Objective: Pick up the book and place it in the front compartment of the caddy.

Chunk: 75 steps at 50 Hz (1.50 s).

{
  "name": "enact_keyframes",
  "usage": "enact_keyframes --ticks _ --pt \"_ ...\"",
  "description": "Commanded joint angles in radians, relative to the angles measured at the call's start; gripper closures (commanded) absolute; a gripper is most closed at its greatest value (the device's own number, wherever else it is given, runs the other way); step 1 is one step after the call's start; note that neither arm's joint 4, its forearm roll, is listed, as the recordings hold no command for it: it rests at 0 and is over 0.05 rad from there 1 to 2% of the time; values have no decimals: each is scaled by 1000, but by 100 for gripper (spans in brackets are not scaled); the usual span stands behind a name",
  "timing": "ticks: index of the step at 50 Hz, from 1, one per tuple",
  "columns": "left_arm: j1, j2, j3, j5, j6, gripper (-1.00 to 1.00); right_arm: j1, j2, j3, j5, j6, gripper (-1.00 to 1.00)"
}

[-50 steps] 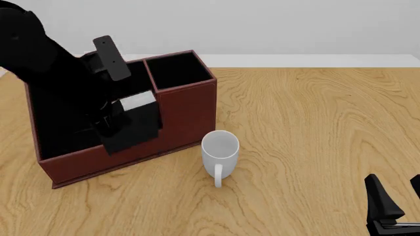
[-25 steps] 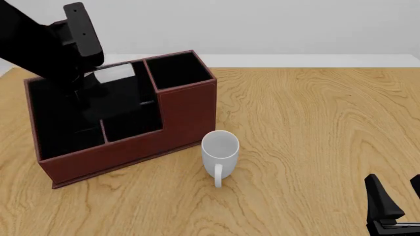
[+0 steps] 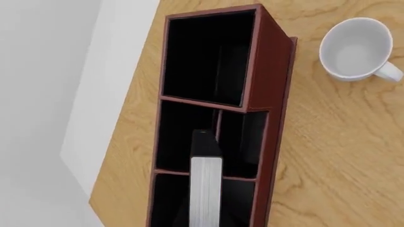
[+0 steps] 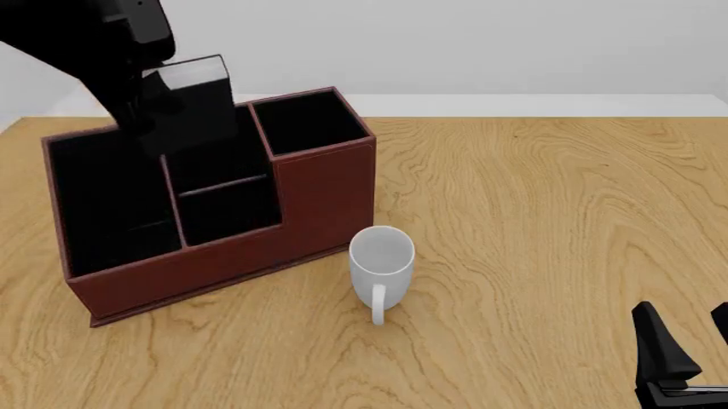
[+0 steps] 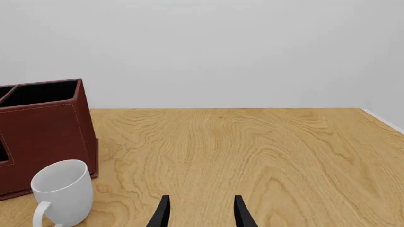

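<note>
- The book (image 4: 191, 102), black-covered with white page edges, hangs in the air above the caddy (image 4: 307, 204), over its back sections, gripped by the left tool (image 4: 142, 89) on the left arm.
- In the left wrist view the book (image 3: 206, 182) runs straight out from the camera, page edges up, with the caddy (image 3: 275, 94) open below it. The fingers themselves are hidden, so the hold is judged from the book hanging clear of any support.
- The caddy is a reddish-brown box with black insides, split by thin walls. Its low sections lie on the side nearest the arms; a taller one stands at the right end.
- A white mug (image 4: 380, 260) stands on the desk (image 4: 546, 213) just beside the caddy's front wall.
- The right tool (image 4: 680, 358) rests low at the near right, well apart from everything, its fingers spread a little with nothing between them.
- My judgement: the book must come toward the arms until it is over a front section, page edges parallel to the dividing walls, then go down straight so no corner catches a wall.
- Let go only once the book stands inside.
</note>
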<state>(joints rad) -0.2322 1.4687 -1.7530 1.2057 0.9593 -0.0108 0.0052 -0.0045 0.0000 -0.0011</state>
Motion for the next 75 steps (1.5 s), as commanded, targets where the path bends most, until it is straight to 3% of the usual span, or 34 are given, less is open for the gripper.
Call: enact_keyframes --ticks 1,12,20,31,46,75 --pt "-1 48 -23 -60 0 100 0 0 0 0 0 -100" --pt "-44 33 103 -144 -67 100 0 0 0 0 0 -100" --pt "-44 15 188 -194 -77 100 0 0 0 0 0 -100" --pt "-25 21 185 -216 -72 100 0 0 0 0 0 -100" --pt "18 -16 257 -279 -54 100 0 0 0 0 0 -100" --pt "55 35 356 -474 -19 100 0 0 0 0 0 -100"
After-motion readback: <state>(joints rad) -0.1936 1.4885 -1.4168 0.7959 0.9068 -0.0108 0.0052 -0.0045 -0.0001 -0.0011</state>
